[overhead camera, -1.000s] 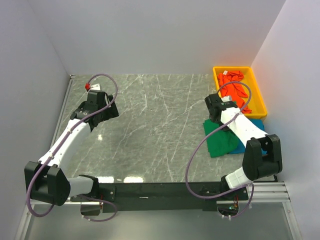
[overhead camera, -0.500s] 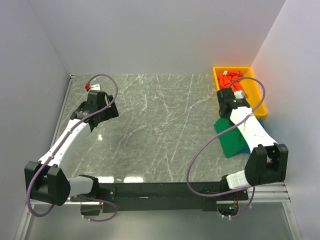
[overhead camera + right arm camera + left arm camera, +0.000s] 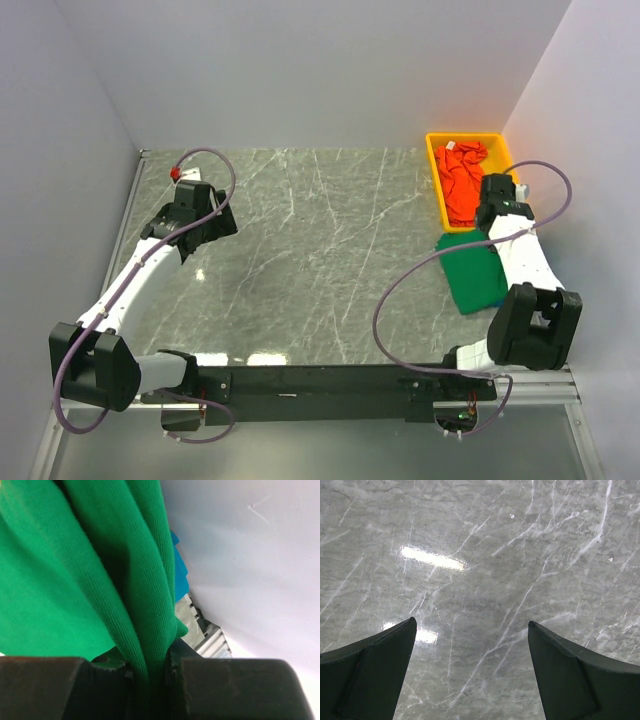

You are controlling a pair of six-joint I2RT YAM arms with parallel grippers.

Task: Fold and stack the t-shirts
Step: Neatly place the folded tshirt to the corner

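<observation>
Top external view is showing your right claw (image 3: 497, 192) hanging at the near right corner of the bin (image 3: 465, 136), and that is what has been changing. A second ago it was sitting left of the bin's near end. It has been sweeping rightward towards the wall since then, carrying the cloth along. The green tee (image 3: 465, 275) has been sliding with it and is now lying on the surface (image 3: 320, 230) just at the near side of the bin, looking flatter and squarer than before.

Right wrist view is showing the claw nearly closed, pinching a ridge of green fabric (image 3: 149, 667) between its jaws. A sliver of the blue tee (image 3: 179, 570) is peeking out behind the green one. From above, the blue that was showing beside the green a second ago is now almost wholly covered.

Judging from this, you are drawing the green tee over the blue one, so the stack is forming beside the bin. The orange tee (image 3: 460, 185) is lying bunched inside the bin, unfolded, so roughly a third of the job is waiting.

Your left claw (image 3: 195, 215) is hovering far to the left of the bin, over bare surface. Its jaws are spread wide (image 3: 471, 625) and holding nothing.
</observation>
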